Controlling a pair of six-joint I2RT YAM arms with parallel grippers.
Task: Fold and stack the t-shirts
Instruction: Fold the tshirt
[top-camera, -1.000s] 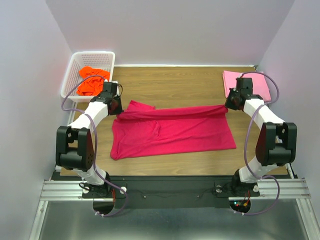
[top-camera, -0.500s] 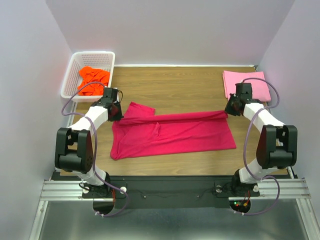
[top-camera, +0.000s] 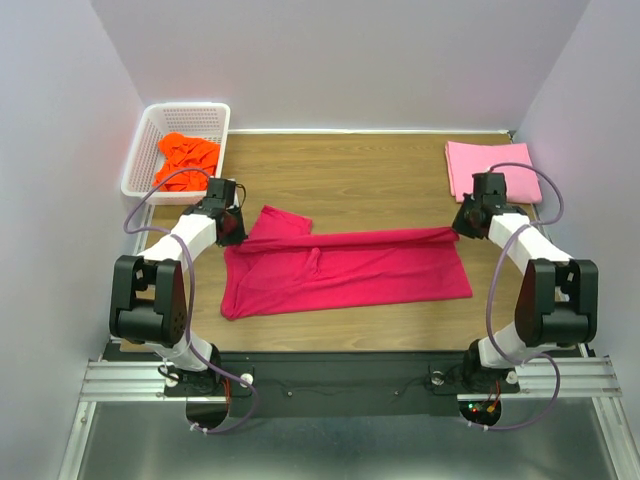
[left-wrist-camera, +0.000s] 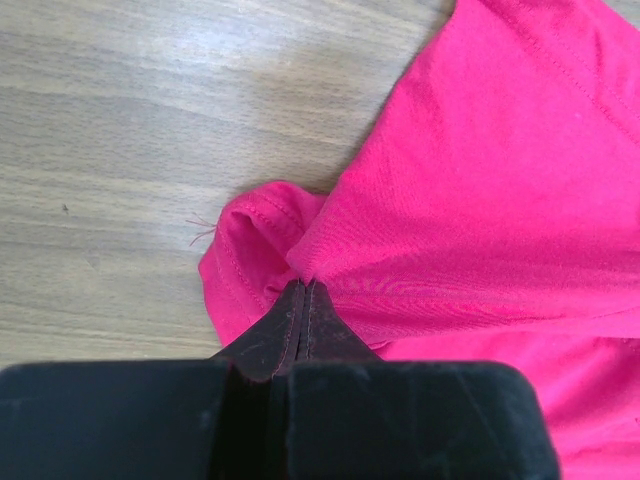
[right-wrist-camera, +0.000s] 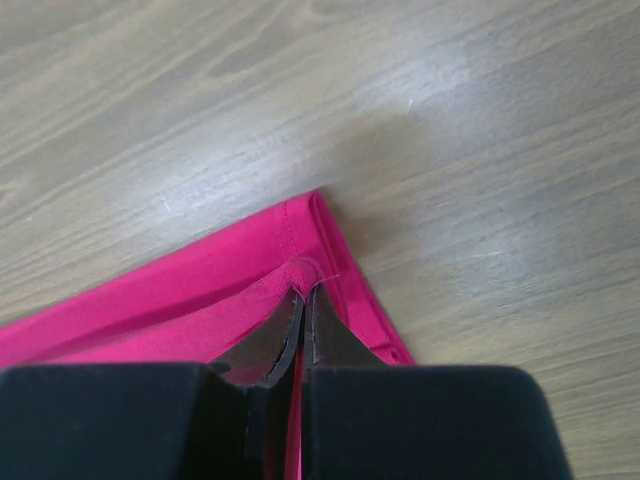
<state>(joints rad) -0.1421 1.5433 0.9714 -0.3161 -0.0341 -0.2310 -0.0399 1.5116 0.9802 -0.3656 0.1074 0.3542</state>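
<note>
A crimson-red t-shirt (top-camera: 350, 268) lies spread across the middle of the wooden table, its far long edge folded over toward the front. My left gripper (top-camera: 232, 228) is shut on the shirt's cloth (left-wrist-camera: 430, 220) at the far left end of that fold; the pinch shows at the jaw tips (left-wrist-camera: 303, 285). My right gripper (top-camera: 461, 226) is shut on the shirt's far right corner (right-wrist-camera: 300, 262), with cloth bunched at the tips (right-wrist-camera: 305, 290). A light pink t-shirt (top-camera: 490, 170) lies folded at the back right. A bright orange t-shirt (top-camera: 185, 157) sits crumpled in the basket.
A white lattice basket (top-camera: 150, 150) stands at the back left corner against the wall. Bare wood (top-camera: 350, 175) runs between the basket and the pink shirt. The walls close in on both sides and behind.
Both grippers have carried the shirt's far edge toward the front and down, so the folded band is narrower and lies lower over the shirt.
</note>
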